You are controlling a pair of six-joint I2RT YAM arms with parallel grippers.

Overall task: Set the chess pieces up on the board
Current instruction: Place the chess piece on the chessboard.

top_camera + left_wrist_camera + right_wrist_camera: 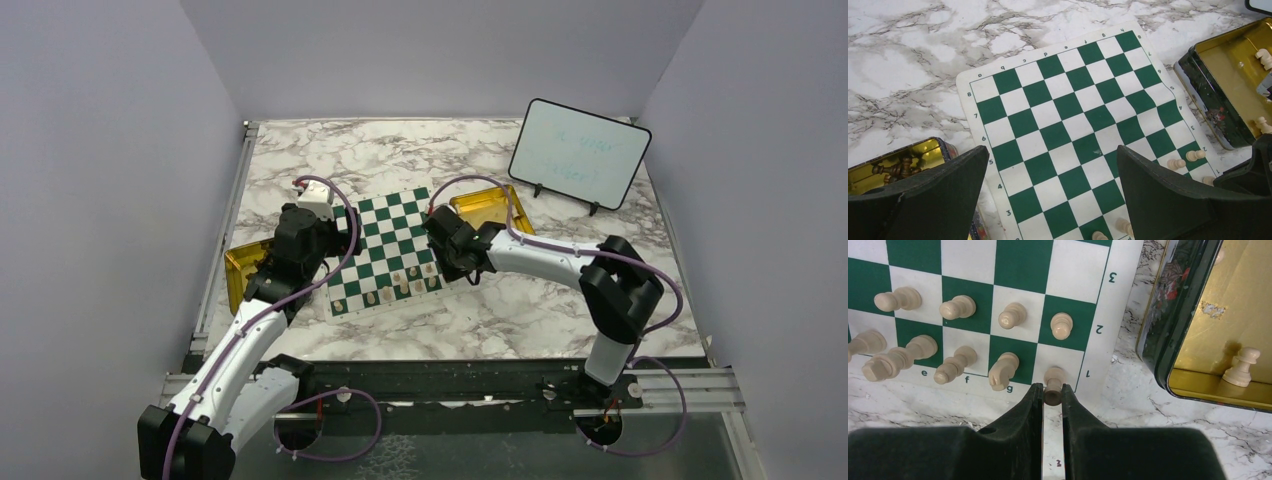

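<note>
The green-and-white board (385, 235) lies mid-table, with cream chess pieces (385, 293) lined along its two near rows. In the right wrist view my right gripper (1052, 389) is shut on a cream piece (1054, 376) that hangs over the board's corner square by the "1" mark. Pawns (1012, 315) stand in the row behind it, and a knight (1001, 371) is beside it. My left gripper (1053, 150) is open over the board (1068, 100) near its left edge, with nothing between its fingers. From there I see a few cream pieces (1176, 163) at the lower right.
A gold tin (243, 272) left of the board holds dark pieces (898, 169). Another gold tin (1168, 315) sits right of the board, with a cream pawn (1242, 367) inside. A framed whiteboard (578, 153) stands at the back right. Marble table, with grey walls around it.
</note>
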